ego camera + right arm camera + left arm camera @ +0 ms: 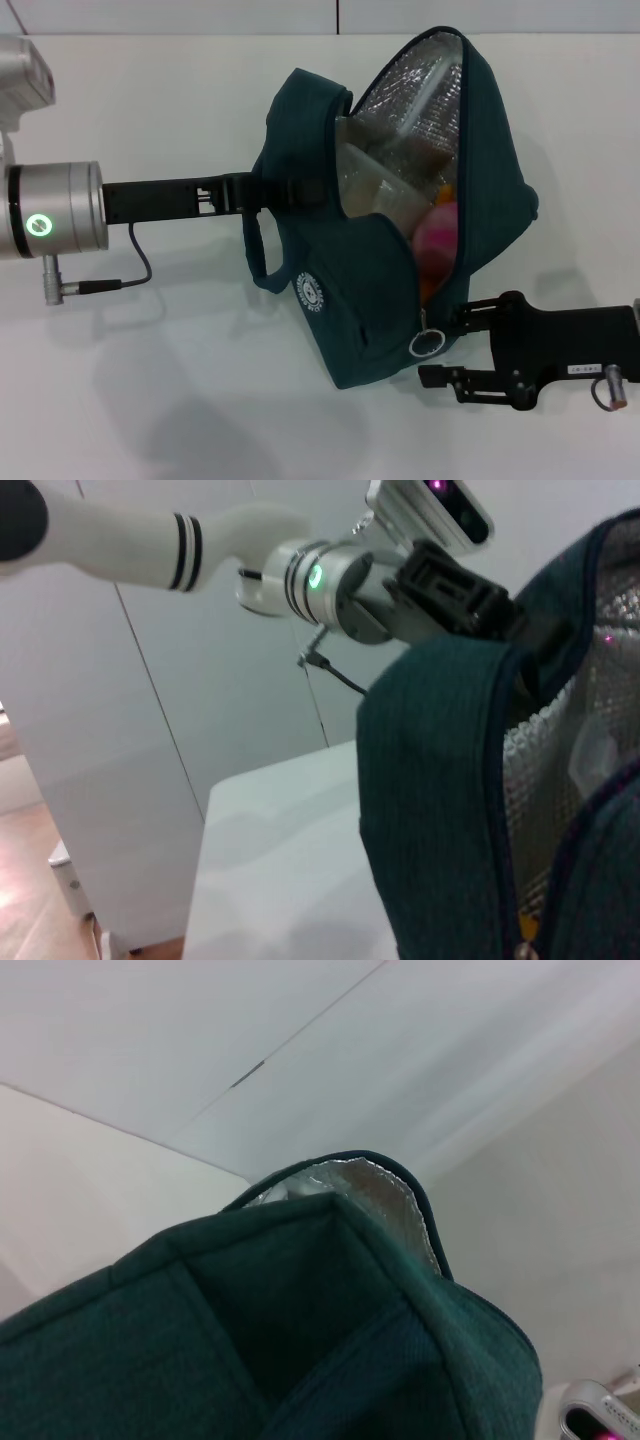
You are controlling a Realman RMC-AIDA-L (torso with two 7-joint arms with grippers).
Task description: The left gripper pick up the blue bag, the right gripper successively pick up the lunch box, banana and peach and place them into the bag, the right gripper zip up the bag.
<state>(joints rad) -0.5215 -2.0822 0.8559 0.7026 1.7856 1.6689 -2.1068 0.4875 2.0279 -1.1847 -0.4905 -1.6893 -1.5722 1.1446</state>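
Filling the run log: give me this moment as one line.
left end effector: holding bag up | right end effector: at zip ring, grip unclear | peach, lunch box inside | bag unzipped

Looks like a robot lab or test room. A bare white worktop [150, 400] stands before plain white wall panels [230, 680], with a strip of wood-look floor [25, 880] beside it. A white robot arm [130, 545] with a lit green ring reaches across.
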